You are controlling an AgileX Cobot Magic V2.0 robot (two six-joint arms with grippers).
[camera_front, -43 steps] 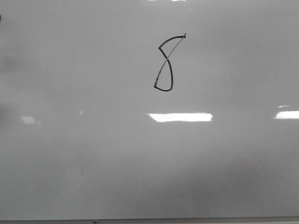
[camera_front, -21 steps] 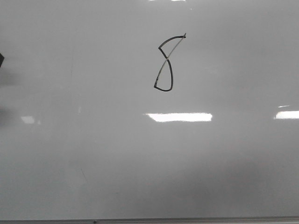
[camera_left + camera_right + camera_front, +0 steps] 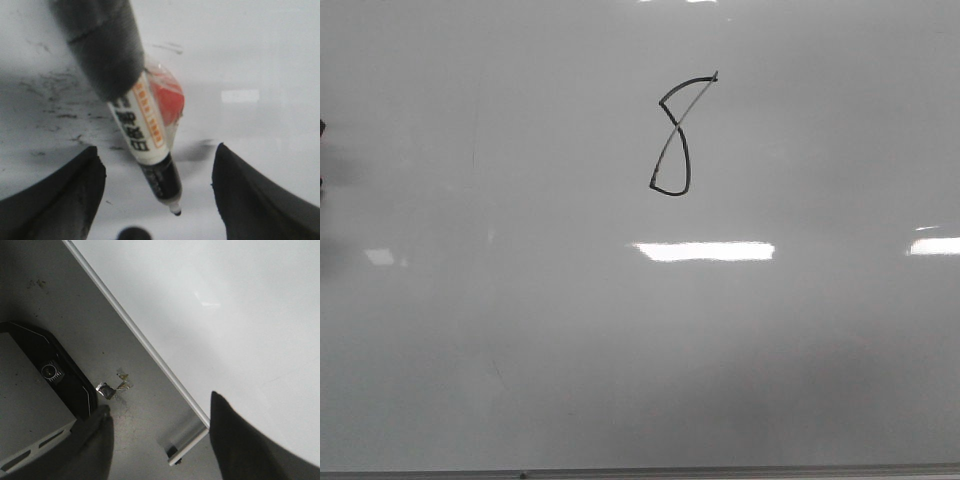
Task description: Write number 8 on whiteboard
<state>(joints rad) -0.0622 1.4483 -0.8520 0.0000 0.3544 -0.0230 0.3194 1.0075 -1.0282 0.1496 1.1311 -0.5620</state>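
A: What is seen nearest, and what might be spoiled by it?

B: In the left wrist view a marker (image 3: 150,145) is seen between the spread fingers of the left hand (image 3: 160,200), tip uncapped and pointing down close to the whiteboard (image 3: 270,60); whether it is actually pinched cannot be told, since the fingers stand well apart from its barrel and its upper end is hidden; a stray line could be drawn if the tip were dragged across the glossy surface.

A: And the right hand?

B: The right hand (image 3: 160,440) is seen spread with nothing in it, over the board's frame edge (image 3: 145,347) and the grey floor; the frame could be knocked if that arm were swung inward.

A: Farther off?

B: In the front view the number 8 (image 3: 675,135) is found upper middle on the board, angular, with one faint diagonal; it could be smeared if wet ink were brushed, and the faint stroke may be judged incomplete.
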